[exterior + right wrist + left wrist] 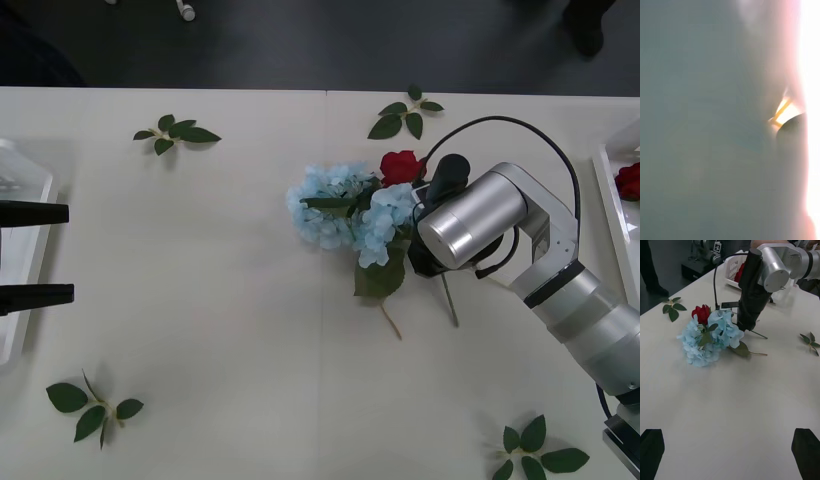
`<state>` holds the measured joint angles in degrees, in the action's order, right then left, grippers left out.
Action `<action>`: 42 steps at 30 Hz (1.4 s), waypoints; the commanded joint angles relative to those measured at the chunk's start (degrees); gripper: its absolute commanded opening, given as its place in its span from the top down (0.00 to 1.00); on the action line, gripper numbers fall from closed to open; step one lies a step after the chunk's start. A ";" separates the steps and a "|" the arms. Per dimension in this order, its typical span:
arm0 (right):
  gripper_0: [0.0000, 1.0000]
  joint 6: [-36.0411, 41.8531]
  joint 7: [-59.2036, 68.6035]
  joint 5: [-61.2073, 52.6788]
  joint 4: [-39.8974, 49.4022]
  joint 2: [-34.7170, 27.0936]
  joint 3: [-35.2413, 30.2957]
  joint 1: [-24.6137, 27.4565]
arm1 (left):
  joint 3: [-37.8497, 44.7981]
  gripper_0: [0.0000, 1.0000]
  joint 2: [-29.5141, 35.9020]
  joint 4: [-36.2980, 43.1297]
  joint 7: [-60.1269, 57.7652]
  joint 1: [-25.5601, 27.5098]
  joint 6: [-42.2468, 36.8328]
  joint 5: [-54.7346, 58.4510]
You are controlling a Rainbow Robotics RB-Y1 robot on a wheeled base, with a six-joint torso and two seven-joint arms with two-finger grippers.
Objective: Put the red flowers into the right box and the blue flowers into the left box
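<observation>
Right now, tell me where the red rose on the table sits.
In the front view, the red rose lies right of the table's centre, touching the far-right edge of the blue flowers, just beside the right claw.

**Hidden and cut off**

The right gripper [747, 324] is at the right edge of the pale sky-blue hydrangea clusters [340, 212]. The right wrist view is a blur. Both shallow white plastic trays, left [22, 258] and right [615, 205], are cut by the edges.
</observation>
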<state>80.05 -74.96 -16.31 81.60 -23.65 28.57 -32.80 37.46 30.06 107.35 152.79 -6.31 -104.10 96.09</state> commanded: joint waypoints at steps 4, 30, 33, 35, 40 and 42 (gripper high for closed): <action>1.00 -0.07 3.24 1.36 0.84 -0.08 -1.41 -0.24 | 0.69 0.00 0.96 0.67 2.21 -0.81 0.56 0.15; 1.00 24.63 2.54 -9.89 25.28 -7.29 -16.97 -0.51 | 0.69 0.00 0.96 0.67 2.21 -0.81 0.56 0.15; 1.00 28.40 2.27 -13.75 28.18 -9.22 -20.04 -0.68 | 0.69 0.00 0.96 0.67 2.21 -0.81 0.56 0.15; 1.00 29.81 2.18 -15.69 28.79 -10.36 -21.10 -0.77 | 0.69 0.00 0.96 0.67 2.21 -0.81 0.56 0.15; 1.00 29.95 1.83 -21.49 29.32 -13.61 -23.82 -0.95 | 0.69 0.00 0.96 0.67 2.21 -0.81 0.56 0.15; 1.00 29.95 1.83 -22.37 29.41 -14.23 -24.44 -0.95 | 0.69 0.00 0.96 0.67 2.21 -0.81 0.56 0.15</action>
<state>109.96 -74.95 -37.79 109.32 -36.57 5.09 -32.80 37.46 30.06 107.34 152.79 -6.31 -104.09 96.09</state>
